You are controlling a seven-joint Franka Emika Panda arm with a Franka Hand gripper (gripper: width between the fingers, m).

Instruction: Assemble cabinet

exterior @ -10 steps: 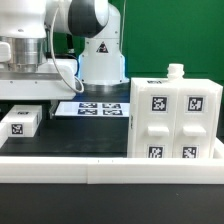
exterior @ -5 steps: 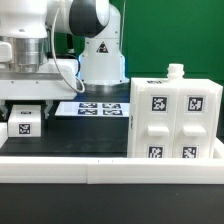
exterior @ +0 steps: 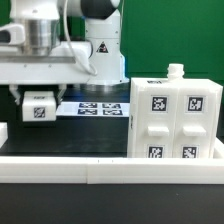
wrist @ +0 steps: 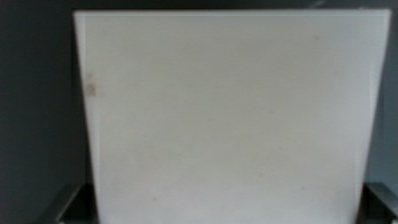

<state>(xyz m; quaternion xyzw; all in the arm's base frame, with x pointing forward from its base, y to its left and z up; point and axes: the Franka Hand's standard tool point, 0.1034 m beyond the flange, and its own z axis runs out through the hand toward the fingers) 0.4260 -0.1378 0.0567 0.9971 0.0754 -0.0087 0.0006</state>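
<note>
The cabinet (exterior: 175,120), a large white box with tagged panels on its face and a small knob on top, stands at the exterior view's right. My gripper (exterior: 38,97) is at the exterior view's left, shut on a small white tagged block (exterior: 39,108), which it holds a little tilted above the black table. In the wrist view the block's plain white face (wrist: 222,100) fills most of the frame. My gripper (wrist: 222,208) closes on it, with the dark fingers (wrist: 68,205) showing at its two sides.
The marker board (exterior: 97,108) lies flat on the table between the block and the cabinet, in front of the robot base (exterior: 103,55). A white rim (exterior: 110,170) runs along the table's near edge.
The small tagged block, which rested on the table at the exterior view's left, is now lifted off it and slightly tilted. The arm has risen with it.
</note>
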